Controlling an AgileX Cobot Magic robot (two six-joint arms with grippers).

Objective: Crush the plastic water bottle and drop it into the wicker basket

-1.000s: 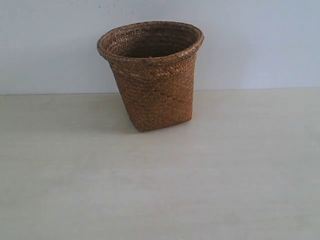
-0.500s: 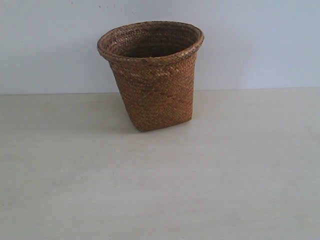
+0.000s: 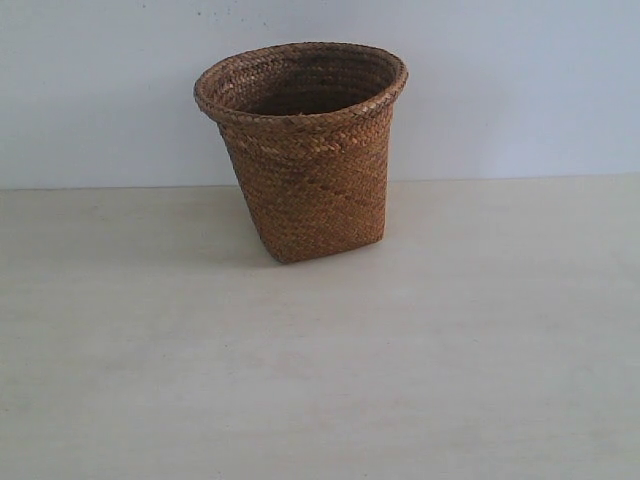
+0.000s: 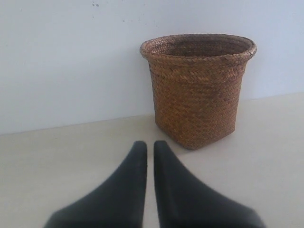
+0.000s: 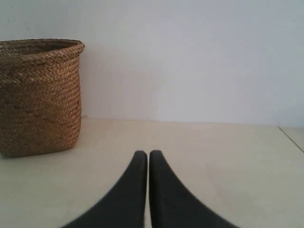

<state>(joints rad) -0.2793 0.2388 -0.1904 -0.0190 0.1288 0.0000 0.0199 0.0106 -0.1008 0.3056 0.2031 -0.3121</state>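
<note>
The brown wicker basket stands upright on the pale table near the back wall. It also shows in the left wrist view as the basket and in the right wrist view as the basket. No plastic water bottle shows in any view; the basket's inside is mostly hidden. My left gripper is shut with nothing between its black fingers, short of the basket. My right gripper is shut too and empty, off to the basket's side. Neither gripper appears in the exterior view.
A plain white wall runs behind the table. A seam or edge of the table shows in the right wrist view.
</note>
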